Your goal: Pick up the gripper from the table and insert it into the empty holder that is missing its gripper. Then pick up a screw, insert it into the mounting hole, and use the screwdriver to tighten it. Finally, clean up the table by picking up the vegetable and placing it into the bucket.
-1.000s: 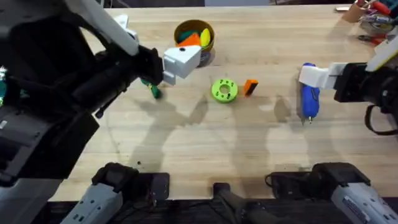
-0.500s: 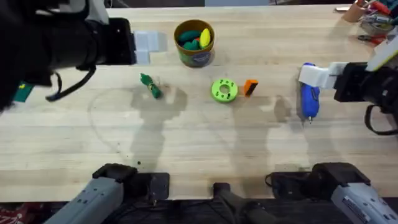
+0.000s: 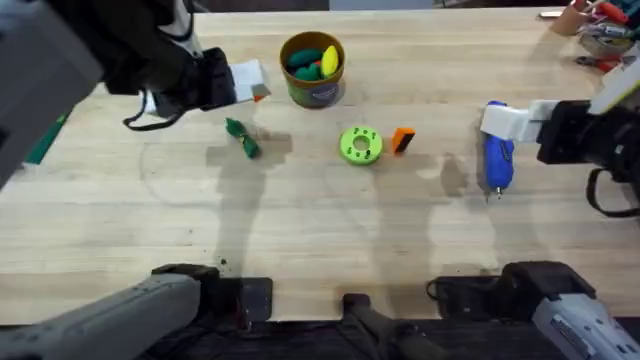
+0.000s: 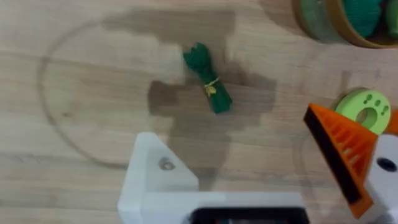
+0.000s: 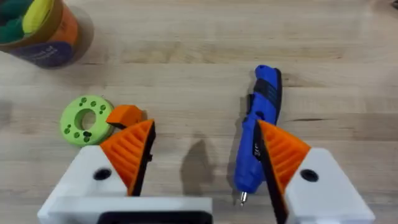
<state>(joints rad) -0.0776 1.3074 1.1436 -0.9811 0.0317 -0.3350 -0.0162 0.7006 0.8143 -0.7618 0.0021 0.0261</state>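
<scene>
The left end effector (image 3: 248,82) hangs with its fingers spread wide and empty, above the bench (image 3: 300,230) near the far edge. Just beside it on the wood lies the vegetable (image 3: 242,138), between the end effector and the green disc (image 3: 361,144). The bucket (image 3: 312,68) stands by the far edge, holding teal and yellow toy foods. Toward the right edge, the right end effector (image 5: 205,155) hovers released, one finger over the screwdriver (image 3: 497,150), which lies flat.
</scene>
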